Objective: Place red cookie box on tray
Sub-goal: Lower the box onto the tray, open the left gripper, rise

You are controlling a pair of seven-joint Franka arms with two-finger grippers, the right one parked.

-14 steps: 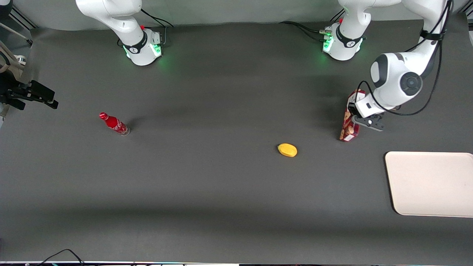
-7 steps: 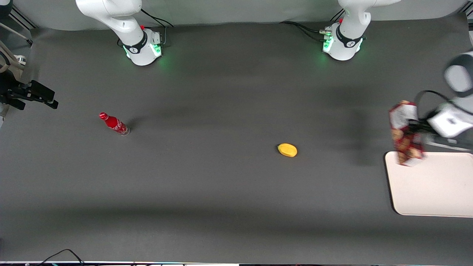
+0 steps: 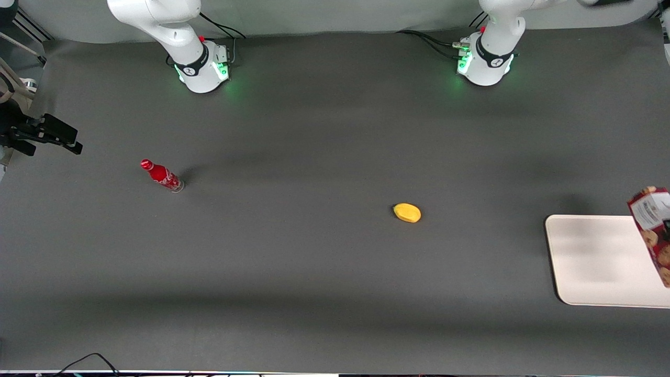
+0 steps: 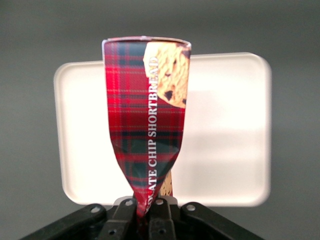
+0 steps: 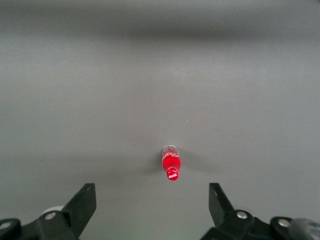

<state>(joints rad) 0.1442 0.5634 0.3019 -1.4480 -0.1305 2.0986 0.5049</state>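
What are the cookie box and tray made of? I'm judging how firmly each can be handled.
The red cookie box, pinched in the left end effector above the tray, looks like thin printed cardboard: it creases and narrows at the grip. The tray seems smooth matte plastic, cream-white with rounded corners; that is uncertain.

dark table, tray, lemon, bottle

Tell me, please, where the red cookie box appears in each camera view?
Front view: the red cookie box hangs over the tray, at the working arm's end of the table.
Left wrist view: the box is pinched in the tool, above the tray.
Right wrist view: not in it.
Landmark shared by the front and left wrist views: the tray.
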